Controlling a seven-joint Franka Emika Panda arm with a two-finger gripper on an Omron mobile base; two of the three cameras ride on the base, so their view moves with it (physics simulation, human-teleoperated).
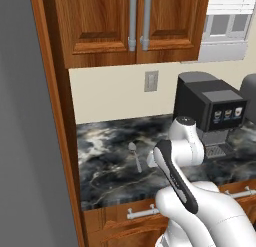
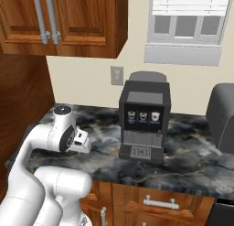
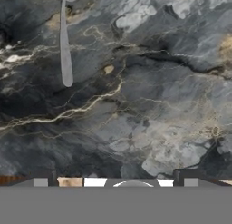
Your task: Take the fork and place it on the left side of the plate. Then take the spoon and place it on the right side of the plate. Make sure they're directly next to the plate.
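On the dark marble table (image 1: pixel 110 161) beside the coffee machine (image 1: pixel 212 113), the spoon (image 1: pixel 135 155) lies untouched ahead of your fingers (image 3: pixel 183 175), spread wide and empty, so you're at the reaching step: next, descend over its handle.

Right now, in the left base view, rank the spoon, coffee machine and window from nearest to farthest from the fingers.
1. Spoon, lying on the counter, close by.
2. Coffee machine, standing to the right.
3. Window, top right, beyond the machine.
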